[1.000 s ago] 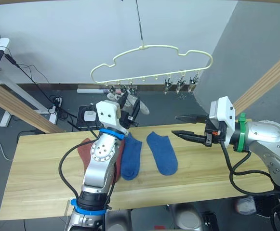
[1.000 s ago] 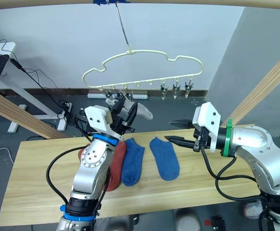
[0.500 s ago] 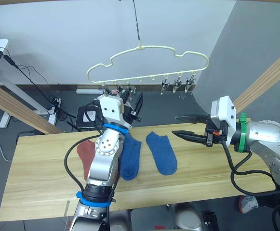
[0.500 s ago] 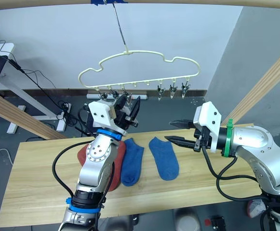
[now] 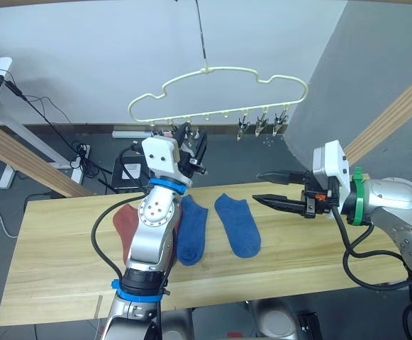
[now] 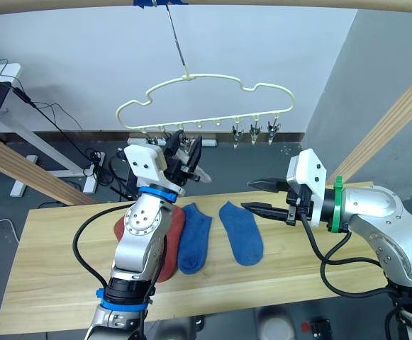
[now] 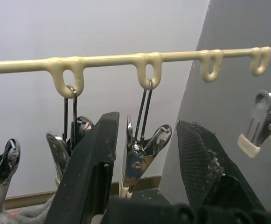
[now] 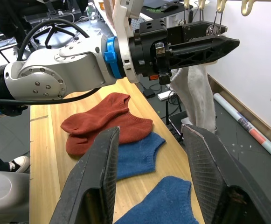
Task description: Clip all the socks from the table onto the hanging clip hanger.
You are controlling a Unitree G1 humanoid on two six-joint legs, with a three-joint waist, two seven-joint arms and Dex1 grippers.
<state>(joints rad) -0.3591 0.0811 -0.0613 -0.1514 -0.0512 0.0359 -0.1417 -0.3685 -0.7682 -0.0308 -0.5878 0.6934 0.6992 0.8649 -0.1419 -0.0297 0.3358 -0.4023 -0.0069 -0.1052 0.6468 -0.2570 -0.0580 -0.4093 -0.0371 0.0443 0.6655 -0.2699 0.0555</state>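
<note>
Reaching up under the clip hanger (image 5: 220,95), the left gripper (image 7: 147,163) stands with its fingers parted on either side of a metal clip (image 7: 137,156), nothing held between them. A grey sock (image 8: 193,98) already hangs from the hanger's left clips, just behind that gripper. The right gripper (image 5: 273,188) hovers over the table's (image 5: 64,283) right half, its fingers likewise spread and empty, aimed toward the left arm.

On the table lie two blue socks (image 5: 237,223) side by side near the middle, and rust-red socks (image 8: 105,121) overlapping one another just to their left, partly hidden behind the left arm. The clips on the hanger's right end (image 5: 262,122) hang bare.

Risk from here, by my reading: the hanger dangles from one long hook, so any nudge from the left gripper could swing or tip it, and a pinch on the clip could let the grey sock drop. With neither gripper carrying a sock, the four on the table still wait to be clipped.
</note>
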